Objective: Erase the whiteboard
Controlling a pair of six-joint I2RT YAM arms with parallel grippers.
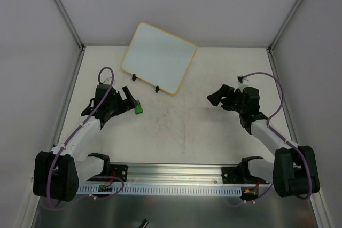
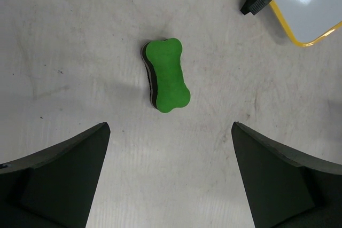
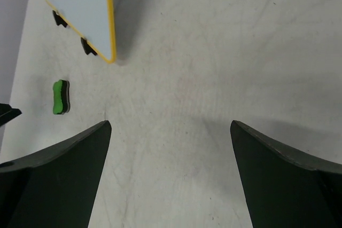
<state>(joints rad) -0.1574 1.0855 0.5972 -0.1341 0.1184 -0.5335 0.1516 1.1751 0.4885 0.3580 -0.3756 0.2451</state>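
The board [image 1: 159, 57] stands at the far side of the counter [image 1: 181, 137], a little left of the middle. It is turned so one corner points near-right, and it appears propped on two black feet [image 1: 134, 77] along its near-left edge, with its face tilted toward the arms. No marks can be made out on it. Whether its far corner touches the back wall [image 1: 214, 4] cannot be told. The green eraser [image 2: 166, 74] lies flat on the counter, near of the feet and apart from them, between the board and the left hand [image 2: 170, 148]. That hand is released, with its fingers spread wide and nothing in them. In its wrist view the eraser sits ahead of the gap, centred, with bare counter on both sides. The eraser's long axis runs roughly away from the hand, only slightly tilted, so closing the fingers would likely pinch it across its narrow waist. The left hand is plainly the nearer one, and from it the board lies far and to the right. The right hand [image 1: 215, 95] is also released and holds nothing; it is well apart, with open counter between it and both eraser and board. There is room to move near and right of the board. The left wall and the back wall close in the other sides, so a wipe pressed too hard could push the board back on its feet.
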